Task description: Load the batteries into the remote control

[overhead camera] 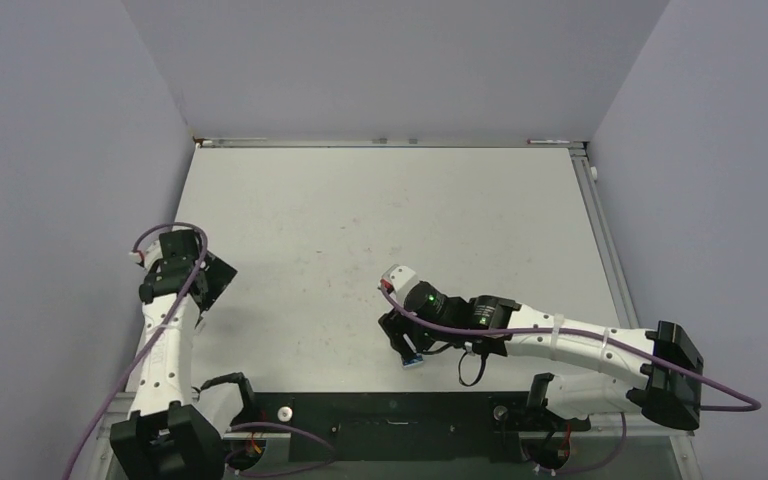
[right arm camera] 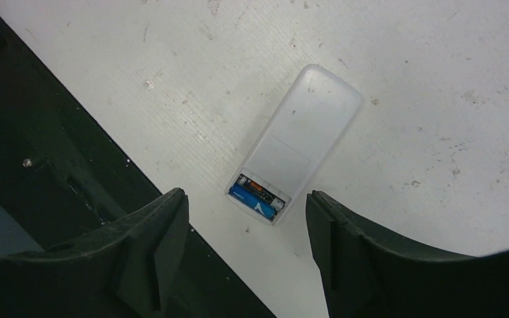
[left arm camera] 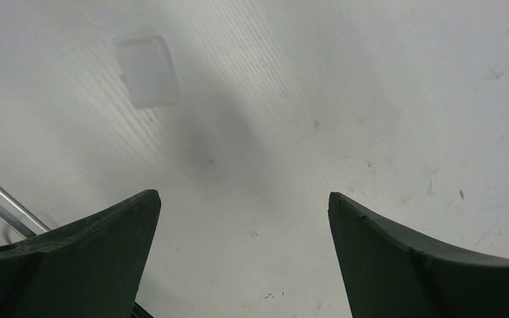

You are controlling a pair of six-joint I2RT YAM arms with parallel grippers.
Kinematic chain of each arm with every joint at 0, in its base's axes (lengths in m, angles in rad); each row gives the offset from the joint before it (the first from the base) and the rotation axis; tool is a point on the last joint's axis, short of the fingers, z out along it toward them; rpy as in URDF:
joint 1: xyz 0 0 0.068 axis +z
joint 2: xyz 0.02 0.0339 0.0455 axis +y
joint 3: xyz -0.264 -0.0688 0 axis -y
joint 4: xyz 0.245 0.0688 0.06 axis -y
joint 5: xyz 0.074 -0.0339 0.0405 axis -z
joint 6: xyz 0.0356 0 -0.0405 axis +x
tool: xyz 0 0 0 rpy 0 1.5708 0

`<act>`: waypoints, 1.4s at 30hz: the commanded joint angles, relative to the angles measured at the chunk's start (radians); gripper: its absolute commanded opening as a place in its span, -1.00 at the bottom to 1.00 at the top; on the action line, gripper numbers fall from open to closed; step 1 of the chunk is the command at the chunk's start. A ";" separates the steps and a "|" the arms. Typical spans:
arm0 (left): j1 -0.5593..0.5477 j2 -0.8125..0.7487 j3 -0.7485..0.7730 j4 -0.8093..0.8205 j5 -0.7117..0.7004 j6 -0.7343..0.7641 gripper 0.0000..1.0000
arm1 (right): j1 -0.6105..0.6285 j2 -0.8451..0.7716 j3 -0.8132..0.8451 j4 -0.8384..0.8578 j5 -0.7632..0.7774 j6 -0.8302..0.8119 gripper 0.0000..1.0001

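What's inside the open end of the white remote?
A blue battery lies in the open slot of the remote control, a dark piece beside it, maybe the second battery. The white back covers the rest.

The left arm point(overhead camera: 165, 345) runs up along the left side with its wrist bent over. The left gripper point(left arm camera: 242, 199) points down, jaws spread wide, nothing between them. The right arm point(overhead camera: 560, 340) stretches low and leftward from its base toward the middle, a green light glowing near the wrist. The right gripper point(right arm camera: 245, 195) faces down too, its fingers point(right arm camera: 152, 245) parted and gripping nothing.
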State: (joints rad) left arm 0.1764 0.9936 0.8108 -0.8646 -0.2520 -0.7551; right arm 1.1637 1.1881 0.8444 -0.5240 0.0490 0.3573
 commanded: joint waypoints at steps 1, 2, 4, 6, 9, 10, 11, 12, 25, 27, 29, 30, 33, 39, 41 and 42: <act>0.188 0.012 0.035 -0.025 0.020 0.008 0.92 | -0.019 0.011 0.041 0.037 -0.095 -0.054 0.29; 0.235 0.031 0.037 -0.018 0.039 0.018 0.93 | -0.026 0.012 0.039 0.037 -0.106 -0.060 0.29; 0.288 0.084 0.028 0.003 0.048 0.031 0.93 | -0.040 0.013 0.039 0.041 -0.128 -0.071 0.29; 0.325 0.155 0.024 0.015 0.055 0.036 0.93 | -0.052 0.015 0.039 0.049 -0.148 -0.081 0.29; 0.351 0.249 0.025 0.024 0.042 0.038 0.92 | -0.069 0.016 0.041 0.059 -0.171 -0.093 0.29; 0.355 0.273 0.023 0.031 0.038 0.041 0.92 | -0.073 0.016 0.040 0.064 -0.180 -0.093 0.29; 0.358 0.295 0.020 0.039 0.030 0.041 0.92 | -0.079 0.015 0.036 0.068 -0.188 -0.095 0.29; 0.361 0.310 0.017 0.052 0.026 0.042 0.92 | -0.084 0.013 0.033 0.072 -0.195 -0.096 0.29; 0.391 0.512 0.033 0.167 0.056 0.046 0.81 | -0.150 -0.013 -0.011 0.103 -0.267 -0.109 0.29; 0.391 0.524 0.041 0.184 0.050 0.046 0.78 | -0.159 -0.027 -0.023 0.108 -0.270 -0.107 0.29; 0.397 0.535 0.050 0.190 0.047 0.045 0.76 | -0.167 -0.039 -0.032 0.111 -0.275 -0.107 0.29; 0.403 0.539 0.052 0.192 0.044 0.044 0.73 | -0.170 -0.043 -0.035 0.109 -0.278 -0.107 0.29; 0.429 0.543 0.055 0.212 0.050 0.046 0.61 | -0.177 -0.051 -0.043 0.107 -0.286 -0.111 0.28; 0.441 0.573 0.051 0.232 0.062 0.045 0.36 | -0.187 -0.060 -0.046 0.107 -0.294 -0.115 0.28; 0.442 0.585 0.045 0.238 0.065 0.039 0.26 | -0.188 -0.064 -0.049 0.110 -0.296 -0.112 0.27; 0.442 0.590 0.043 0.241 0.066 0.038 0.18 | -0.189 -0.066 -0.051 0.111 -0.297 -0.111 0.27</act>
State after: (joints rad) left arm 0.6098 1.5471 0.8394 -0.6701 -0.1856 -0.7139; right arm 0.9821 1.1576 0.8017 -0.4568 -0.2302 0.2535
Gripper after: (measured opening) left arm 0.646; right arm 0.639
